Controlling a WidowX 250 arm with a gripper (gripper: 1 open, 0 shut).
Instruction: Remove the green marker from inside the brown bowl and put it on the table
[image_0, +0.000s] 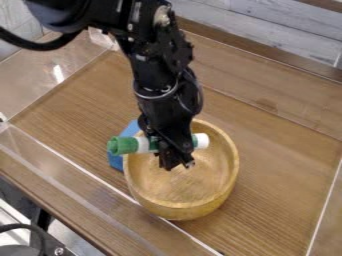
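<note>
Green marker (134, 147) in gripper (171, 160) grip

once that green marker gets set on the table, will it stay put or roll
Probably rolls a little: the green marker looks round-barrelled, and the table is smooth wood. It seems stiff and light, staying straight crosswise in the shut gripper above the brown bowl. The cap looks wider, so it may curve.

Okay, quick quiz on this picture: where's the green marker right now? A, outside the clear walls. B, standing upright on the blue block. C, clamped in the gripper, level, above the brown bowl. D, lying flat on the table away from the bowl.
C: the gripper is shut on the green marker, which lies level, green cap sticking out past the rim of the brown bowl.
</note>
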